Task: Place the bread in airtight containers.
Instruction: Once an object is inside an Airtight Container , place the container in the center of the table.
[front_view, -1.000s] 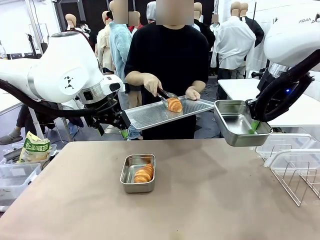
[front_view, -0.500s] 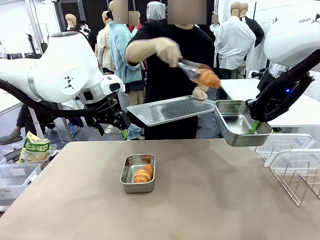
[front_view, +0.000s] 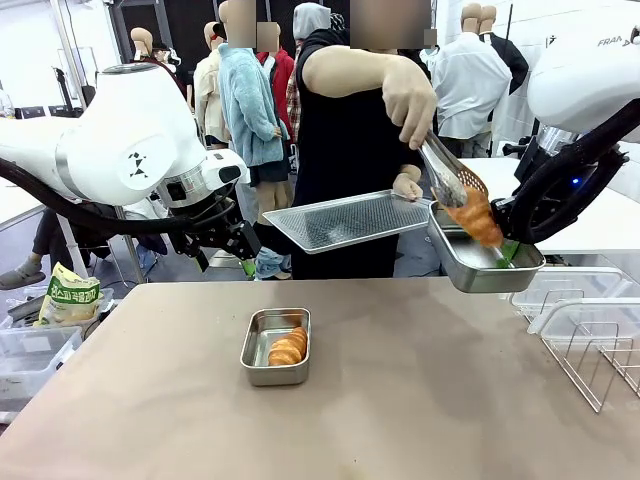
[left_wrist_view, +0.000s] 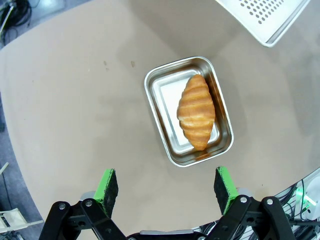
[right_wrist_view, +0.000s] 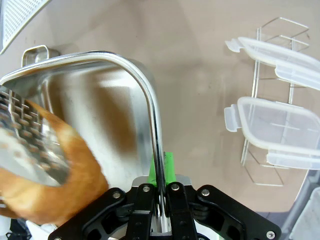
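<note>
The left gripper (left_wrist_view: 167, 186), fingers (left_wrist_view: 107, 186) spread, hovers above a steel tub (front_view: 252, 352) on the surface (front_view: 450, 400) with one croissant (front_view: 287, 346) inside. To the right, a person's tongs (front_view: 448, 176) hold a second croissant (front_view: 477, 218) at the mouth of the tilted tub (front_view: 472, 276). The right gripper (right_wrist_view: 161, 176) pinches its rim. The rolls look light and crushable, so I would grip them gently across the middle.

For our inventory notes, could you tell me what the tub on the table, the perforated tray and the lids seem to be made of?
Tub: likely stainless steel, shiny; its walls reflect the roll. Tray: probably metal too, matte silver with punched holes. Lids: apparently clear plastic; the table shows through them.
</note>
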